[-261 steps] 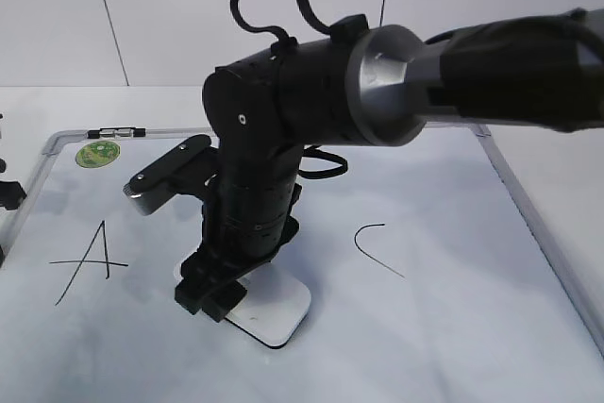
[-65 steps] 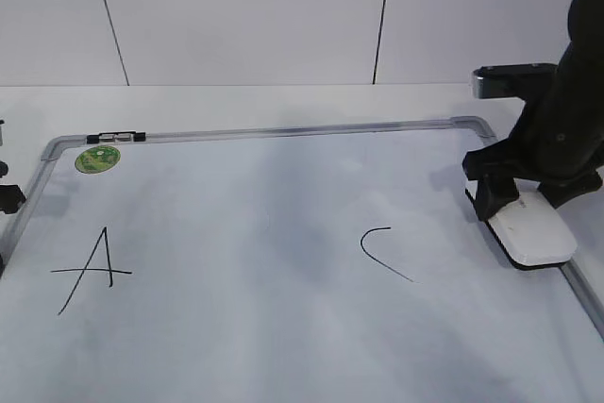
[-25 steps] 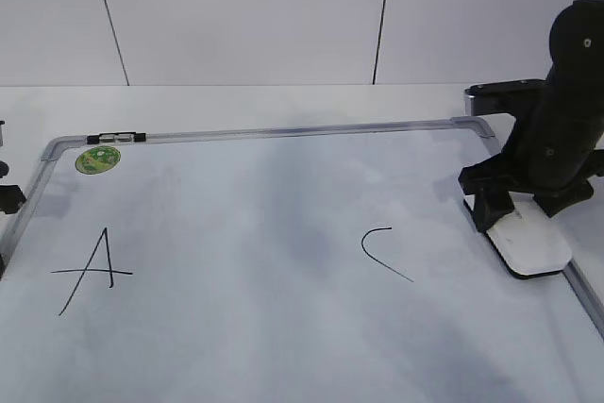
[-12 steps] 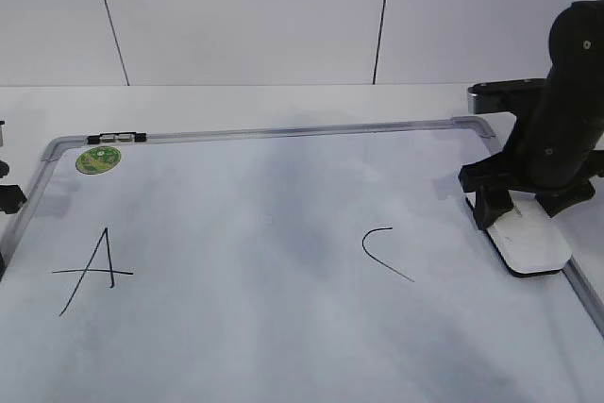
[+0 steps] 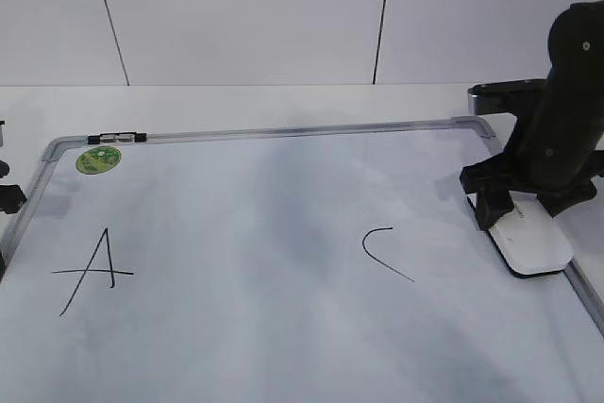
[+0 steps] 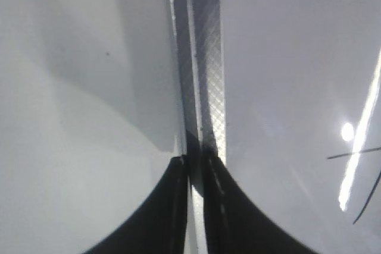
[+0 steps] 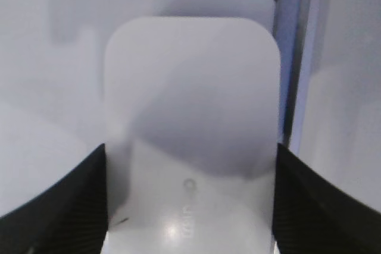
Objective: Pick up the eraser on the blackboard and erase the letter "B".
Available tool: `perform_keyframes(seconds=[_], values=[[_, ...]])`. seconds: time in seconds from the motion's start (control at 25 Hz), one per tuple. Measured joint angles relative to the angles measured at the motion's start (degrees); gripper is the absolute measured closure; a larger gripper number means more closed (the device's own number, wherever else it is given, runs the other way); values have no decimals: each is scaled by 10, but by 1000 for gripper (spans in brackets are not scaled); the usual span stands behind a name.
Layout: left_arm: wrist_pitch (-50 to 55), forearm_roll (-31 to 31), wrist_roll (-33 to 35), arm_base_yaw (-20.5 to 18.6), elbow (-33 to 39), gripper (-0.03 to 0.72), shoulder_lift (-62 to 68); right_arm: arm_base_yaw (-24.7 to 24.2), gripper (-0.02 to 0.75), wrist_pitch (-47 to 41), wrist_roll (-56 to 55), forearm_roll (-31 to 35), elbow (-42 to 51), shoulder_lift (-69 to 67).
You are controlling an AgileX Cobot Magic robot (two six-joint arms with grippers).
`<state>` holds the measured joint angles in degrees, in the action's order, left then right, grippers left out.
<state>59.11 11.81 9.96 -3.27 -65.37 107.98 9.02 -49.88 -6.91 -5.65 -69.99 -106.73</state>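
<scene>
The board (image 5: 283,128) is a white board with a grey frame, lying flat. It carries a black "A" (image 5: 90,271) and a "C" (image 5: 385,252). No letter "B" shows between them. The white eraser (image 5: 540,243) lies flat by the board's right frame. My right gripper (image 5: 521,209) stands over its far end. In the right wrist view the fingers (image 7: 190,206) sit against both long sides of the eraser (image 7: 190,105). My left gripper (image 6: 196,157) is shut, its tips at the board's left frame rail (image 6: 205,57). It also shows at the far left of the exterior view (image 5: 8,197).
A round green sticker (image 5: 97,159) and a small black clip (image 5: 115,137) sit at the board's top left corner. The white table (image 5: 283,101) runs past the board to a panelled wall. The right arm's dark body (image 5: 566,110) rises above the board's right corner.
Ten seconds ago my right arm held the eraser at the board's middle. It has moved to the right frame and lowered the eraser flat. Over the last second almost nothing moved.
</scene>
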Motion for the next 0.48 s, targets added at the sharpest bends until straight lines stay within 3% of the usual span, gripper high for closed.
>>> perform_keyframes(seconds=[0.48], values=[[1, 1, 0, 0, 0, 646, 0, 0, 205, 0, -1, -19, 0, 0]])
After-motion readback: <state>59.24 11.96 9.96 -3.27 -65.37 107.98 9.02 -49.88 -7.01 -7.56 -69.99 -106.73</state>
